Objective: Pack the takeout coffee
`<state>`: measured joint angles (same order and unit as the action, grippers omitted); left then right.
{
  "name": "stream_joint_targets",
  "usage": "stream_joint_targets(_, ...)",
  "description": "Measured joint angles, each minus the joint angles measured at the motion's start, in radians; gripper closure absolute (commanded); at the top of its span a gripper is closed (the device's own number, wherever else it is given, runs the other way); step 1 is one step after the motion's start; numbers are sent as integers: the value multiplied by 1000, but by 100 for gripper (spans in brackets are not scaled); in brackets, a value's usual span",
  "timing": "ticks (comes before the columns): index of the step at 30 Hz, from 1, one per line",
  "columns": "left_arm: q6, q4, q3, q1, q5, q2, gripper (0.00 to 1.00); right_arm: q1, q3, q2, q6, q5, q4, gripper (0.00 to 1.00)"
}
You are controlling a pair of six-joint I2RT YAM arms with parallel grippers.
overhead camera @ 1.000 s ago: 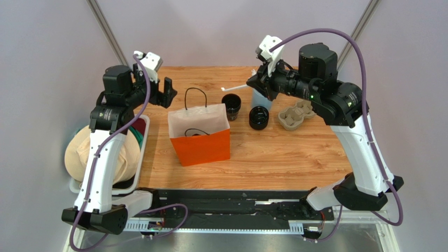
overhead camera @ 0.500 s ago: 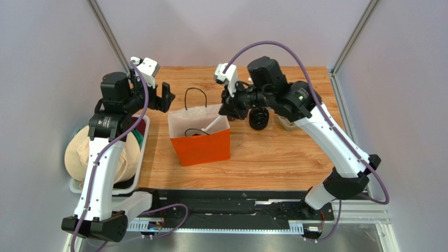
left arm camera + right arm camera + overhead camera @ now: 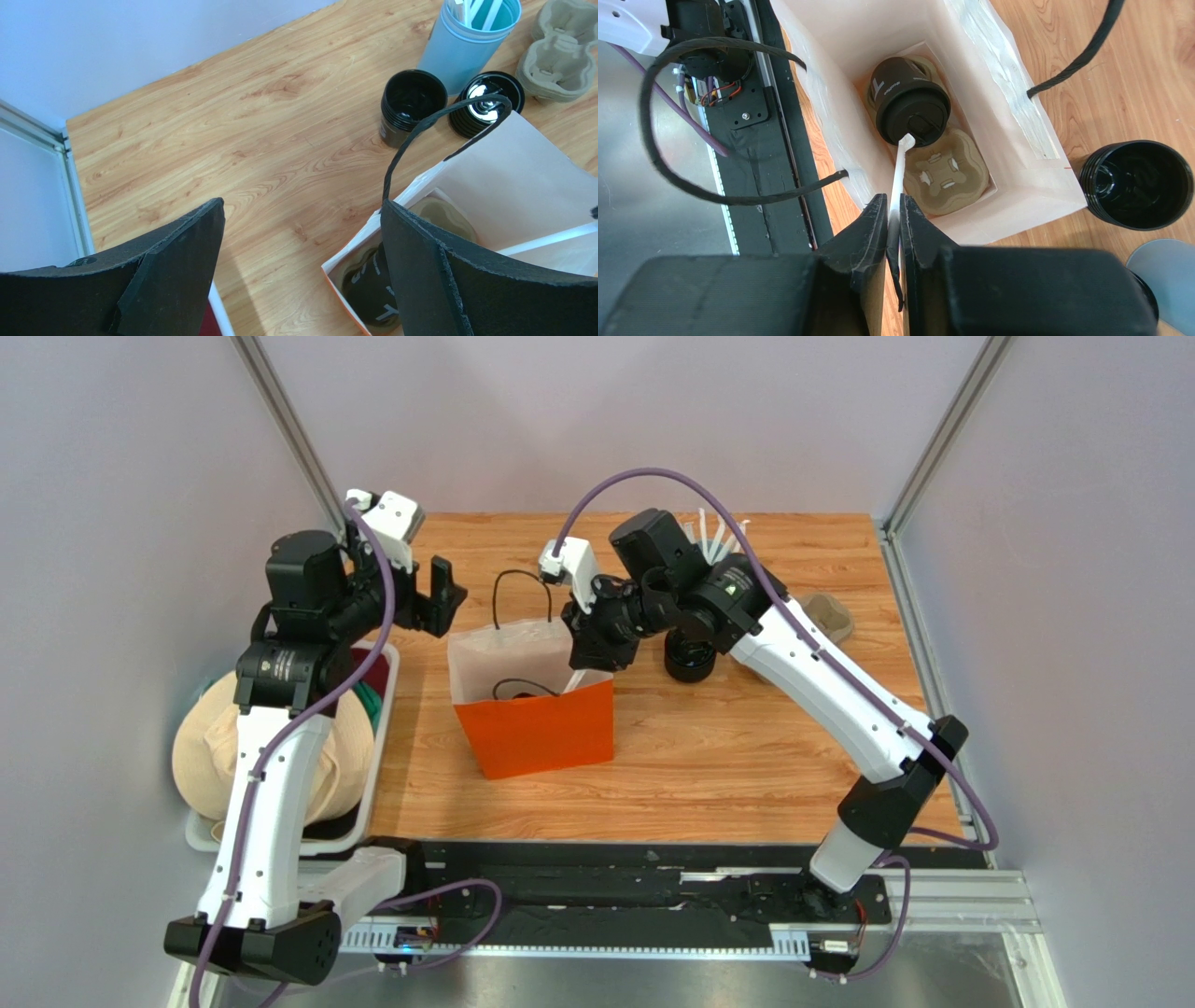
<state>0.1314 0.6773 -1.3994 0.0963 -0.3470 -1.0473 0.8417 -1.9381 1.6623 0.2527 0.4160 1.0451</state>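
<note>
The takeout coffee [image 3: 910,105], black lid on, stands in a cardboard tray [image 3: 948,171] at the bottom of the orange paper bag [image 3: 540,728], which sits upright on the bench [image 3: 730,742]. Above the bag's mouth, the right fingers [image 3: 871,224] are closed on a white straw [image 3: 899,168] whose lower end hangs above the cup's lid. The left fingers [image 3: 182,252] stand wide apart, gripping nothing, above the bench just beside the bag's far left corner.

Black-lidded takeout coffee [image 3: 915,112] inside paper bag [image 3: 994,70]
</note>
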Motion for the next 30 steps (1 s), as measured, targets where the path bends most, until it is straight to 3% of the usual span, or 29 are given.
stream_joint_targets(7, 0, -1, 0, 0, -10, 4, 9, 0, 5, 17, 6, 2, -7, 65)
stream_joint_targets(10, 0, -1, 0, -1, -11, 4, 8, 0, 2, 17, 10, -5, -6, 53)
stream_joint_targets(14, 3, 0, 0, -1, -18, 4, 2, 0, -20, 11, 27, -41, -1, 24)
stream_joint_targets(20, 8, 11, -3, -1, -13, 4, 1, -16, -23, -97, 52, -158, -8, 1)
stream_joint_targets(25, 14, 46, -26, -1, 18, 11, 1, -118, 6, -255, 55, -268, -58, 1)
stream_joint_targets(30, 33, 87, -75, -1, 66, 35, 1, -319, 16, -345, 40, -359, -125, 1)
